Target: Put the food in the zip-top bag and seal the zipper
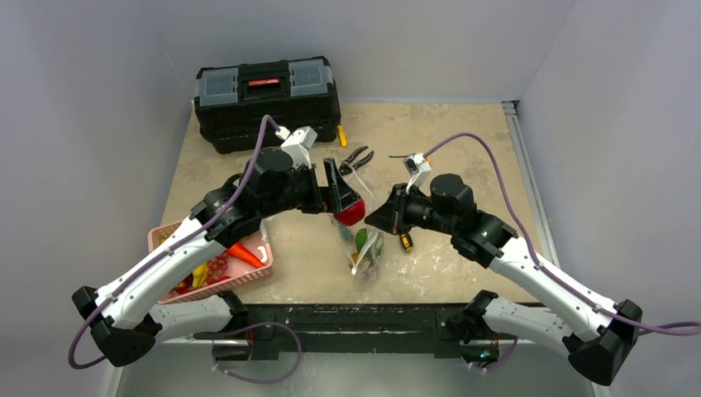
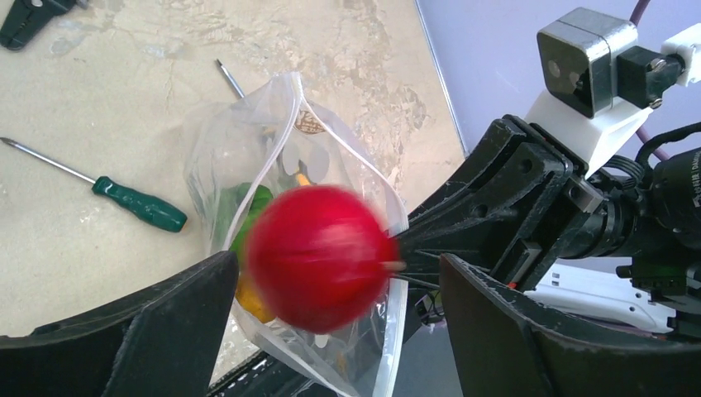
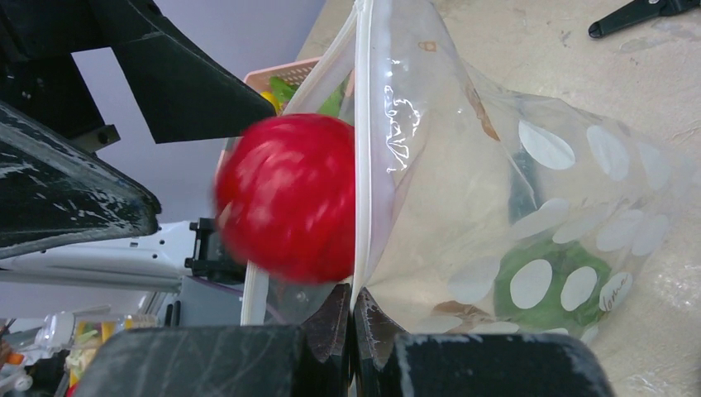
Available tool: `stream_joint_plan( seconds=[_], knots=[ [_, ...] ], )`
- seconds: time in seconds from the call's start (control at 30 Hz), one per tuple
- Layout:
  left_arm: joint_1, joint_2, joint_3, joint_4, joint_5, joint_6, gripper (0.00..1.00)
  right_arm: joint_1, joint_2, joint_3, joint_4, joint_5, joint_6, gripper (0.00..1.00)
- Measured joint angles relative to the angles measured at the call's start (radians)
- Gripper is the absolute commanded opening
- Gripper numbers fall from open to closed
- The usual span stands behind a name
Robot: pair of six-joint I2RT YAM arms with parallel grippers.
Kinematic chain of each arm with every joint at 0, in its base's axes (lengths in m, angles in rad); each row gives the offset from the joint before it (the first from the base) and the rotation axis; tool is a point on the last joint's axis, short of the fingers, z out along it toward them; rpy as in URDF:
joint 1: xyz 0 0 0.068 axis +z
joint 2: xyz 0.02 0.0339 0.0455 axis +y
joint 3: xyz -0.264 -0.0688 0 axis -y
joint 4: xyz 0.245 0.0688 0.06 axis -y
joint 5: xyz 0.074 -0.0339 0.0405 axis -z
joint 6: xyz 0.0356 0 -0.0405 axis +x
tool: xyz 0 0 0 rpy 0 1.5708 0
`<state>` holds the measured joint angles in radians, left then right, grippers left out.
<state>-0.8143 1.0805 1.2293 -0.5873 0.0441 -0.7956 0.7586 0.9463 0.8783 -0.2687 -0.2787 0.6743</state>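
Left gripper (image 2: 339, 265) spread, red round fruit (image 3: 285, 198) at zip-top bag (image 3: 496, 207) mouth; right gripper (image 3: 354, 318) clamps open zipper (image 3: 360, 124); carrot (image 1: 245, 253) waits in pink basket (image 1: 211, 285).

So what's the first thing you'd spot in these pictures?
A shiny red fruit, blurry, between the left arm's wide-open fingers, right at the mouth of a clear bag with white dots. The right arm's fingers pinch the bag's rim, and something green lies inside.
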Motion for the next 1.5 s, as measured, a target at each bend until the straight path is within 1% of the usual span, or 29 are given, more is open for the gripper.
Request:
stream_joint_plan(
  seconds=[0.03,0.1,0.2,0.3,0.5,0.63,0.73,0.83,1.0,1.07,1.13,1.2,1.27,1.33,1.4,1.5],
  knots=[
    [0.000,0.001,0.008,-0.008,-0.005,0.006,0.96,0.000,0.000,0.000,0.000,0.000,0.000,0.00],
    [0.000,0.002,0.021,-0.025,-0.014,0.016,0.98,0.000,0.000,-0.003,0.000,0.000,0.000,0.00],
    [-0.001,0.000,0.033,-0.044,-0.037,0.034,0.98,0.000,-0.001,-0.004,-0.001,0.000,0.000,0.00],
    [-0.001,-0.019,0.034,-0.069,-0.066,0.061,0.95,0.000,-0.005,-0.004,-0.002,0.000,0.000,0.00],
    [-0.001,-0.140,0.035,-0.159,-0.159,0.129,0.96,0.000,-0.013,-0.004,-0.002,0.000,0.000,0.00],
    [-0.001,-0.228,0.031,-0.272,-0.260,0.187,0.96,0.000,-0.013,-0.004,-0.001,0.000,0.000,0.00],
    [-0.001,-0.290,-0.019,-0.343,-0.358,0.216,0.96,0.000,-0.013,-0.004,-0.001,0.000,0.000,0.00],
    [-0.001,-0.360,-0.109,-0.446,-0.504,0.210,0.97,0.000,-0.012,-0.004,-0.001,0.000,-0.001,0.00],
    [-0.001,-0.401,-0.225,-0.578,-0.715,0.168,0.97,0.000,-0.006,-0.004,0.000,0.000,-0.001,0.00],
    [-0.001,-0.399,-0.246,-0.611,-0.787,0.140,0.97,0.000,0.000,-0.004,0.001,0.000,-0.001,0.00],
    [-0.001,-0.376,-0.248,-0.663,-0.879,0.085,1.00,0.000,0.006,-0.004,0.001,0.000,-0.001,0.00],
    [0.000,-0.333,-0.246,-0.726,-0.968,0.019,1.00,0.000,0.007,-0.004,0.001,0.000,-0.001,0.00],
    [0.008,-0.282,-0.241,-0.774,-1.024,-0.027,1.00,0.000,0.007,-0.004,0.000,0.000,-0.001,0.00],
    [0.045,-0.236,-0.238,-0.779,-1.052,-0.027,1.00,0.000,0.007,-0.004,0.000,0.000,-0.001,0.00],
    [0.112,-0.209,-0.242,-0.739,-1.043,0.009,1.00,0.000,0.006,-0.004,0.000,0.000,-0.001,0.00],
    [0.264,-0.244,-0.283,-0.613,-0.973,0.094,1.00,0.000,0.006,-0.004,-0.001,0.000,-0.001,0.00]
  ],
)
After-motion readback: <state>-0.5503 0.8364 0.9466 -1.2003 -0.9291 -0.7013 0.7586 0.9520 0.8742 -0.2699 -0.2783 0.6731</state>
